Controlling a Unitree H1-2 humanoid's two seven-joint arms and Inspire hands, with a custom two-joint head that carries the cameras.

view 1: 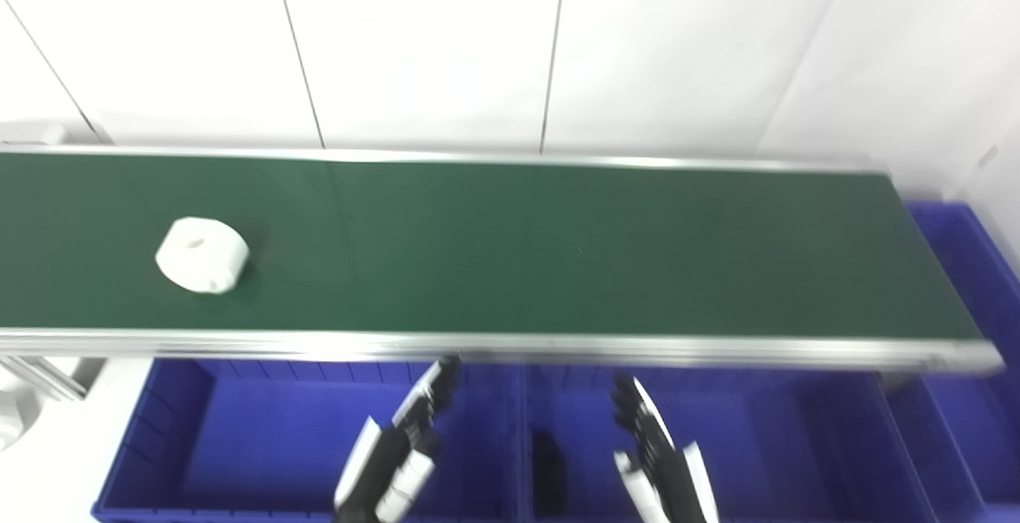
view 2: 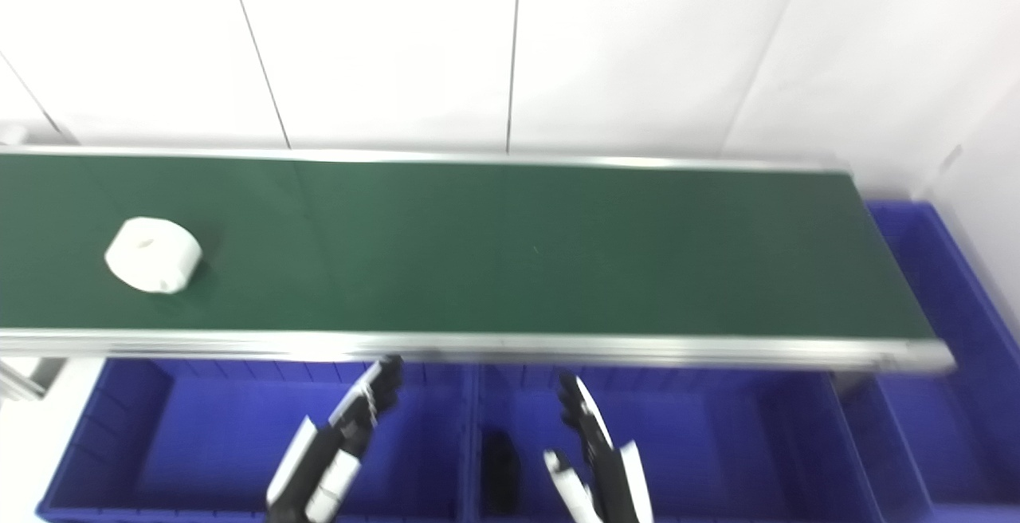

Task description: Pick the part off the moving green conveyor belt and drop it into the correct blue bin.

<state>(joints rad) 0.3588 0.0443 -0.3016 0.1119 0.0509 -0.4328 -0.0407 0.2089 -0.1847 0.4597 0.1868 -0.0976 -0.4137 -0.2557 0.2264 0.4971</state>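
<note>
Waiting on the pick: white part (view 1: 202, 254) sits at the left of the frame on the green conveyor belt (view 1: 558, 252), mid-width of the belt, untouched and well apart from both hands. It looks like a short stiff plastic cylinder with a hole in the top face and notches at the lower rim; likely light, rigid, a bit slick. Best hold is my guess: fingers and thumb across the round side wall, from above, clear of the notches.

Lower left, blue bin (view 1: 239, 427) is below the belt's near rail. Left hand (view 1: 406, 443) hangs over it at bottom centre, fingers stretched out and apart, holding nothing. Right hand (view 1: 657, 451) just right of it, same state, released, over the second bin (view 1: 757, 435), which holds a small dark item (view 1: 546, 467) at its left side. Third bin (view 1: 980, 284) at the right end of the belt.
</note>
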